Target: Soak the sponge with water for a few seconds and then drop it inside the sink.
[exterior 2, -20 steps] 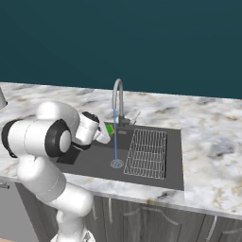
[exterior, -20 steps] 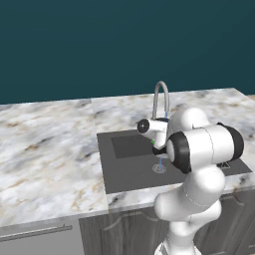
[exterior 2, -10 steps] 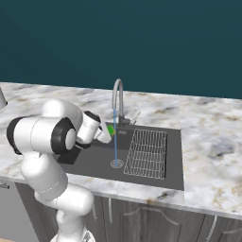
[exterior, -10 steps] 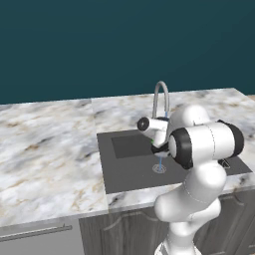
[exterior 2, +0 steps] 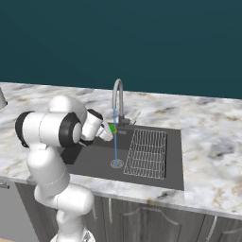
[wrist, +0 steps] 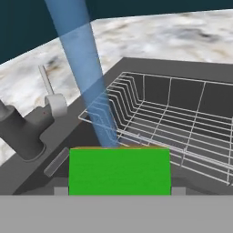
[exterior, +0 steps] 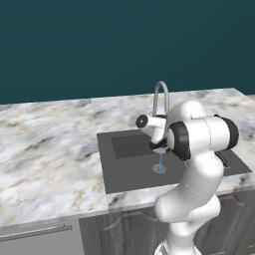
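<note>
Since half a second ago the arm has barely moved: the gripper (exterior 2: pixel 109 131) stays pinched on the sponge (wrist: pixel 119 171), held just beside the faucet (exterior 2: pixel 117 100) and above the sink (exterior 2: pixel 94 160). The water (wrist: pixel 88 82) runs past the sponge's far edge down to the drain (exterior 2: pixel 116 163). Likely mid-soak, with release into the sink next.

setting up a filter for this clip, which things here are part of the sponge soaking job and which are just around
Part of the job:
- sponge, held in the shut gripper
- water running from the faucet
- sink

Just around:
- wire rack sitting in the sink
- marble counter
</note>
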You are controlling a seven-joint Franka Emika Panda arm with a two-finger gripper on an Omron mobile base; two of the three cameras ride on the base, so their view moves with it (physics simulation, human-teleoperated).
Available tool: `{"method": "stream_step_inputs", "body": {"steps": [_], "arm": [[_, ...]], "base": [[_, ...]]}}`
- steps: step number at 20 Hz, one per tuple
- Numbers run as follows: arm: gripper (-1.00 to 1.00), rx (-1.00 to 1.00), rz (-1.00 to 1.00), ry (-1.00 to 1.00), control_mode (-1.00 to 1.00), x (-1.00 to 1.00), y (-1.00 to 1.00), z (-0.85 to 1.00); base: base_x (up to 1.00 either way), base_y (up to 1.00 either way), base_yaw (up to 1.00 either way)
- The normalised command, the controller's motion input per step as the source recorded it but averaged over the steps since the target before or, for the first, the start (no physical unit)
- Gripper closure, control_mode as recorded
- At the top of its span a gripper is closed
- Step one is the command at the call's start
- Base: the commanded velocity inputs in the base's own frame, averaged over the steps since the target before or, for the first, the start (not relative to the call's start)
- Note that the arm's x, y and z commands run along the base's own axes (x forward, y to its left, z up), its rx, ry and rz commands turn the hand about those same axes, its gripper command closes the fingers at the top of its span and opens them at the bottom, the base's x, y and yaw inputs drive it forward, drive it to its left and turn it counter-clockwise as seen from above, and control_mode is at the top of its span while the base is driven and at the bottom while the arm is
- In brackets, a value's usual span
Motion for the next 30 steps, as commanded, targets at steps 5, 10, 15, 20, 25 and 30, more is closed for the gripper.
{"method": "stream_step_inputs", "body": {"steps": [5, 10, 15, 20, 25, 30], "arm": [[1.00, 0.00, -0.02, 0.00, -1.00, 0.29, 0.00, -0.22], [1.00, 0.00, -0.02, 0.00, -1.00, 0.32, 0.00, -0.22], [1.00, 0.00, -0.02, 0.00, -1.00, 0.26, 0.00, -0.17], [1.00, 0.00, -0.03, 0.00, -1.00, 0.19, -0.02, -0.13], [1.00, 0.00, -0.02, 0.00, -1.00, 0.00, -0.02, -0.07], [1.00, 0.00, -0.02, 0.00, -1.00, -0.23, 0.00, 0.00]], "base": [[0.00, 0.00, 0.00], [0.00, 0.00, 0.00], [0.00, 0.00, 0.00], [0.00, 0.00, 0.00], [0.00, 0.00, 0.00], [0.00, 0.00, 0.00]]}}
